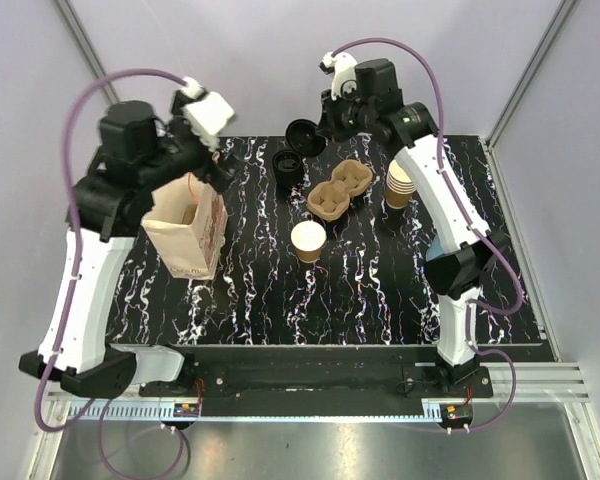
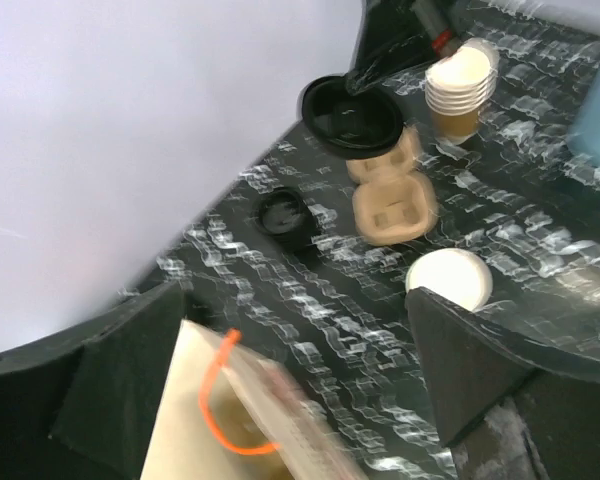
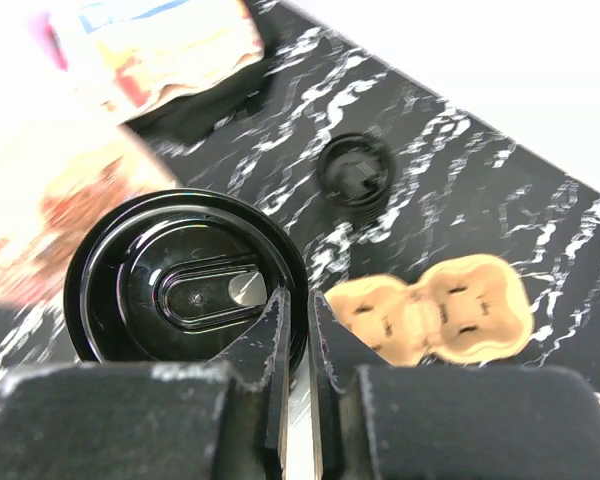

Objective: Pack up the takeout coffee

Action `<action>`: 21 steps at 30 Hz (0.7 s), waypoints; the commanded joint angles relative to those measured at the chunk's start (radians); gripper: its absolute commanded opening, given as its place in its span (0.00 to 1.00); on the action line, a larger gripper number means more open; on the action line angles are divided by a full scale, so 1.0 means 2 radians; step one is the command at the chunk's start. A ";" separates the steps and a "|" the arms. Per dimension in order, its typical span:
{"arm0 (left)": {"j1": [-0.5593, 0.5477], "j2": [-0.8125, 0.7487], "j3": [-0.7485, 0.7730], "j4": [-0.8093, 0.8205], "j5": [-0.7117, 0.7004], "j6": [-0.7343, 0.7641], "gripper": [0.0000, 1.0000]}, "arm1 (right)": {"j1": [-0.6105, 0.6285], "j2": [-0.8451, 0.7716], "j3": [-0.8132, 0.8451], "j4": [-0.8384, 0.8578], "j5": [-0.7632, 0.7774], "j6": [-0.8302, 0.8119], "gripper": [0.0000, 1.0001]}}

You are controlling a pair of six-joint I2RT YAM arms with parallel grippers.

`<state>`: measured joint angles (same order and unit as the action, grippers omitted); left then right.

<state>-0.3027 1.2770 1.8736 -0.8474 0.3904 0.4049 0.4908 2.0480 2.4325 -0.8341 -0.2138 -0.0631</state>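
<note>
Right pincer [image 3: 295, 330]: pinching rim of round black plastic lid [image 3: 185, 290], held aloft near far edge of marbled black tabletop [image 1: 380, 290]; small brown kraft paper cup [image 1: 308, 241]: pale-topped, upright mid-tabletop; left pincer [image 2: 290, 385]: spread wide above kraft paper bag [image 1: 187, 232].

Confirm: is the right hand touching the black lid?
Touching. The right wrist view shows the right hand closed on the rim of the black lid, with the rim pinched between its two fingers and no gap visible.

Brown kraft cup [image 1: 308, 241] upright mid-table, uncapped; black lid [image 3: 180, 290] apart, rim-pinched aloft in right gripper [image 3: 295, 300].
</note>
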 commanded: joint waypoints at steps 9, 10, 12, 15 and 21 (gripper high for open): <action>-0.195 -0.017 -0.069 0.046 -0.222 0.417 0.99 | -0.007 -0.049 0.020 -0.157 -0.152 -0.045 0.13; -0.196 -0.032 -0.078 0.053 -0.209 0.432 0.99 | -0.008 -0.048 0.025 -0.167 -0.167 -0.045 0.13; -0.200 -0.047 -0.111 0.072 -0.172 0.474 0.99 | -0.013 -0.041 0.047 -0.186 -0.190 -0.046 0.13; -0.201 -0.065 -0.135 0.087 -0.124 0.494 0.99 | -0.015 -0.041 0.061 -0.204 -0.214 -0.051 0.13; -0.200 -0.053 -0.133 0.087 -0.047 0.442 0.99 | -0.015 -0.064 0.046 -0.223 -0.257 -0.076 0.13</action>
<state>-0.6998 1.1557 1.6054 -0.7452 0.1600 1.3140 0.4618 1.9865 2.5187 -1.2293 -0.6220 -0.1661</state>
